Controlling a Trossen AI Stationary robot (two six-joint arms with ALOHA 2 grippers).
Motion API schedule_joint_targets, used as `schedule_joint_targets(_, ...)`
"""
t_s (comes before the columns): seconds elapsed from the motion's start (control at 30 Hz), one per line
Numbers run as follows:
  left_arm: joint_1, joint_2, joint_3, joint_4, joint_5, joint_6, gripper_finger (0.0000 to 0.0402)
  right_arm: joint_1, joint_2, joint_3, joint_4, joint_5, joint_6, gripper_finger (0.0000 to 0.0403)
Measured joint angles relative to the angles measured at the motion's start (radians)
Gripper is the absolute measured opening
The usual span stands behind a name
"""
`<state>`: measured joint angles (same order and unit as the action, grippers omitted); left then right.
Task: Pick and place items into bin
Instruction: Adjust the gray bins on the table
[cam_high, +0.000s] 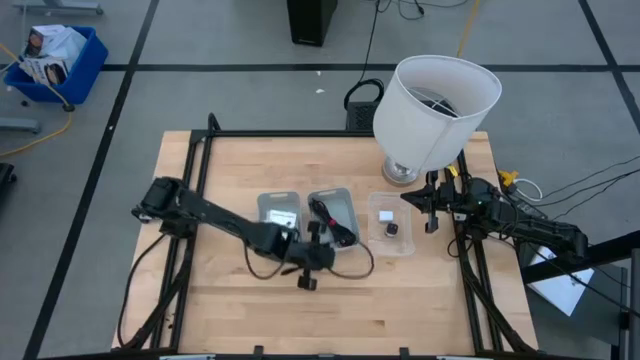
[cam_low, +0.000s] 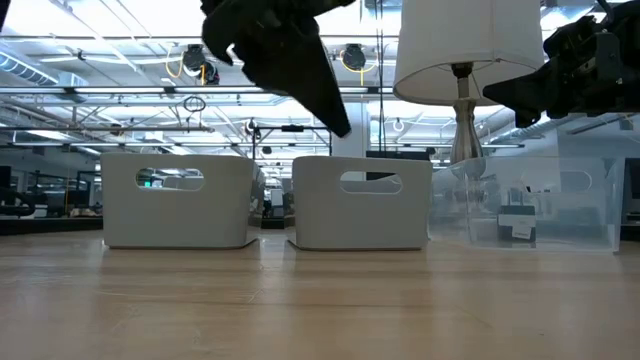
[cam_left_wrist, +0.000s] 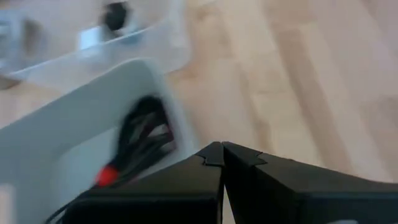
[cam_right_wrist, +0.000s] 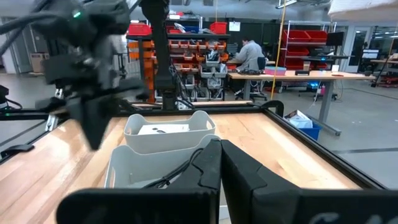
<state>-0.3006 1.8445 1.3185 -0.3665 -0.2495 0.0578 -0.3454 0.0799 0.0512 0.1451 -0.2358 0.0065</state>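
Black-and-red cable bundle (cam_high: 335, 222) lies in the middle grey plastic bin (cam_high: 349, 201) — light, limp, best pinched mid-coil. Left gripper (cam_high: 309, 266), fingers pressed together and empty, hovers beside that bin; right gripper (cam_high: 431, 212), fingers likewise closed, waits beyond the clear bin (cam_high: 408, 243).

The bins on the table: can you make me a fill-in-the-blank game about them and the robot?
1. The black-and-red cable bundle lies in the ______ of the three bins in the row.
2. The clear bin holds a tiny white block and a tiny ______ cube.
3. The left end effector has its fingers ______, holding nothing.
4. The big white ______ stands at the back of the table, near the right end effector.

Missing words: middle; black; shut; lampshade
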Motion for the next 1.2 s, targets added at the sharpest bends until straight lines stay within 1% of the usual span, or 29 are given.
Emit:
schedule_joint_targets(0.13, -0.033, 0.051, 0.000, 0.074, 0.023, -0.004, 0.0003, 0.000, 0.000, 0.000, 0.000, 0.000, -0.003, 0.0004)
schedule_joint_targets(0.23, -0.036, 0.067, 0.000, 0.071, -0.002, -0.031, 0.0003, 0.000, 0.000, 0.000, 0.000, 0.001, -0.003, 0.0004)
schedule_joint_targets(0.33, -0.028, 0.075, 0.000, 0.034, -0.059, -0.062, 0.0003, 0.000, 0.000, 0.000, 0.000, 0.001, -0.009, 0.0004)
schedule_joint_targets(0.43, -0.020, 0.081, 0.000, 0.004, -0.086, -0.071, 0.0002, 0.000, 0.000, 0.000, 0.000, 0.002, -0.010, 0.0004)
schedule_joint_targets(0.53, -0.020, 0.080, 0.000, -0.006, -0.094, -0.076, 0.0003, 0.000, 0.000, 0.000, -0.001, 0.001, -0.011, 0.0004)
schedule_joint_targets(0.83, -0.020, 0.080, 0.000, -0.113, -0.126, -0.117, 0.0002, 0.000, 0.000, 0.000, -0.001, 0.001, -0.015, 0.0004)
schedule_joint_targets(0.93, -0.020, 0.080, 0.000, -0.124, -0.149, -0.126, 0.0005, 0.000, 0.000, 0.000, -0.001, 0.001, -0.015, 0.0004)
schedule_joint_targets(1.2, -0.020, 0.080, 0.000, -0.139, -0.153, -0.133, 0.0007, 0.000, 0.000, 0.000, -0.001, 0.000, -0.015, 0.0004)
